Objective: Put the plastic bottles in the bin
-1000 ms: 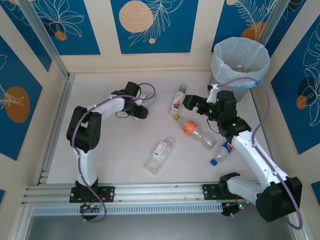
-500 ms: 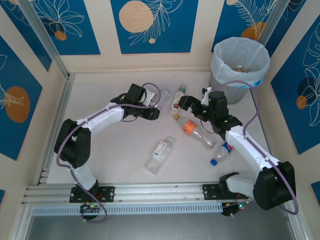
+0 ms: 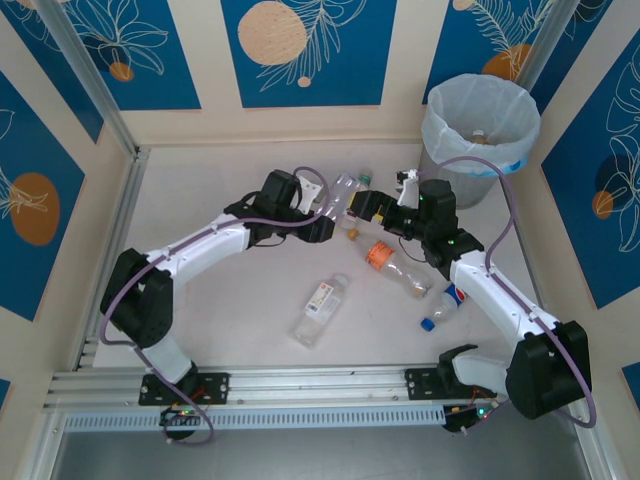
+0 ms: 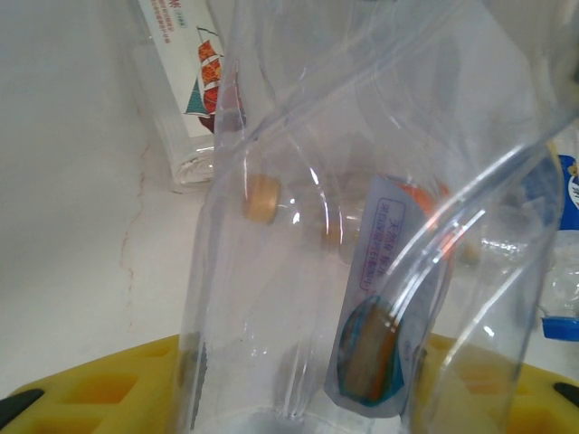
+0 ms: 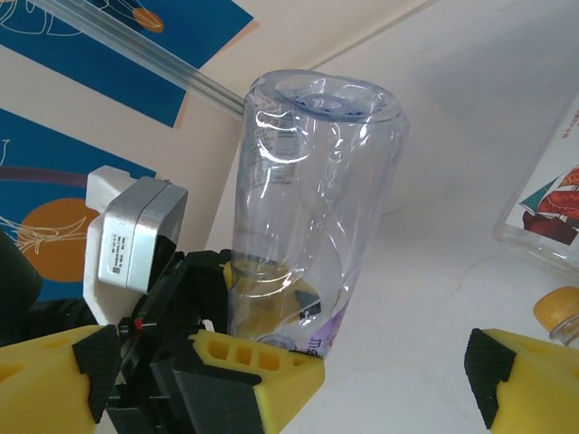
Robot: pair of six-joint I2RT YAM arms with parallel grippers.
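The left gripper (image 3: 326, 218) is clamped on one end of a clear bottle (image 3: 343, 190), which sticks out from it toward 1 o'clock. Just at that bottle's 3 o'clock is the right gripper (image 3: 372, 208), fingers spread wide and holding nothing; its wrist view has the bottle ahead of the gap between them. A red-label bottle (image 5: 552, 203) lies on the table (image 3: 220, 300) just beside them. From the grippers, the orange-label bottle (image 3: 393, 266) is at 5 o'clock, the blue-label bottle (image 3: 447, 303) beyond it, and the white-label bottle (image 3: 321, 309) at 6. The bin (image 3: 440, 135) stands well apart at 2 o'clock.
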